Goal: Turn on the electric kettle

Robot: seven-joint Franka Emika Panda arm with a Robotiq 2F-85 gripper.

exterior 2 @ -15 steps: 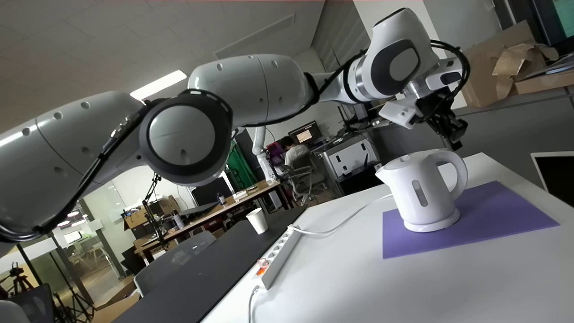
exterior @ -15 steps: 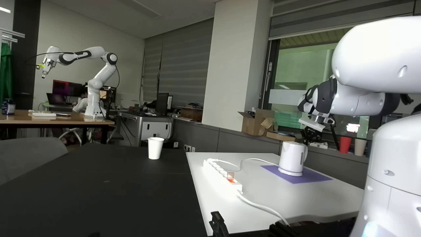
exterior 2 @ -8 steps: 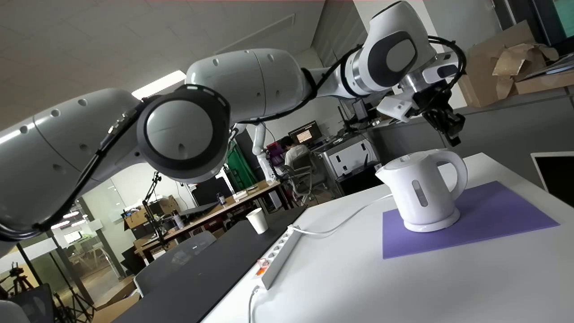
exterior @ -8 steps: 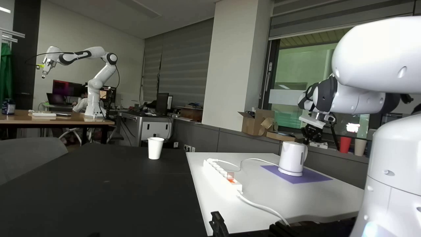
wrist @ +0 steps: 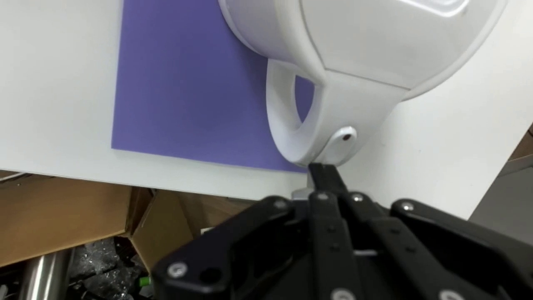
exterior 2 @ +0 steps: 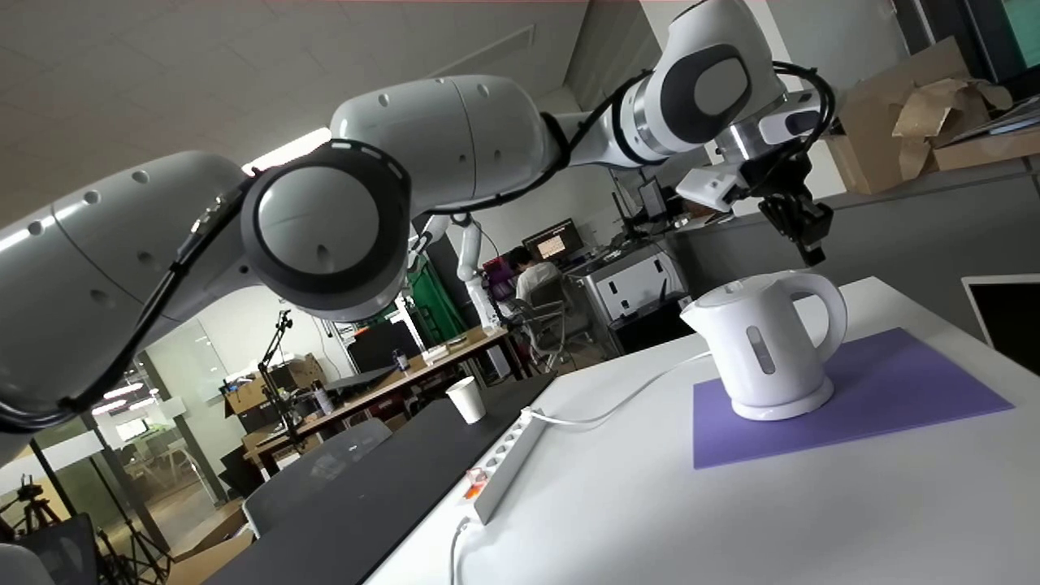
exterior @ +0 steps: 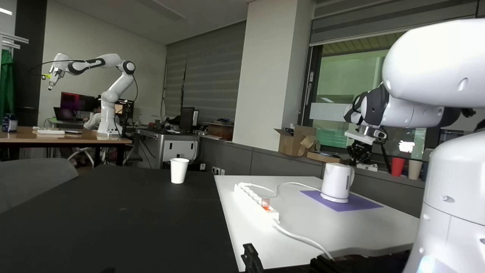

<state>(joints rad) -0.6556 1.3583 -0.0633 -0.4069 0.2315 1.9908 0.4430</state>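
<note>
The white electric kettle stands upright on a purple mat in both exterior views (exterior: 335,184) (exterior 2: 756,349). It also shows in the wrist view (wrist: 370,46), lid side up, with its handle toward the gripper. A small white lever (wrist: 338,146) with a dark dot sits on top of the handle. My gripper (wrist: 322,166) is shut, its black fingertips together with nothing between them. In the wrist view the tips overlap the handle's end beside the lever; I cannot tell whether they touch. In an exterior view the gripper (exterior 2: 812,256) hangs above and behind the handle.
The purple mat (exterior 2: 918,398) lies on the white table (exterior 2: 634,504). A white power strip (exterior 2: 504,463) with a cord lies on the table. A white paper cup (exterior: 178,170) stands on the black table. Cardboard boxes (wrist: 62,216) lie beyond the table edge.
The gripper has shifted slightly left and a little up in an exterior view, and the wrist has become more upright. The arm's links have risen slightly. The kettle has not moved.
</note>
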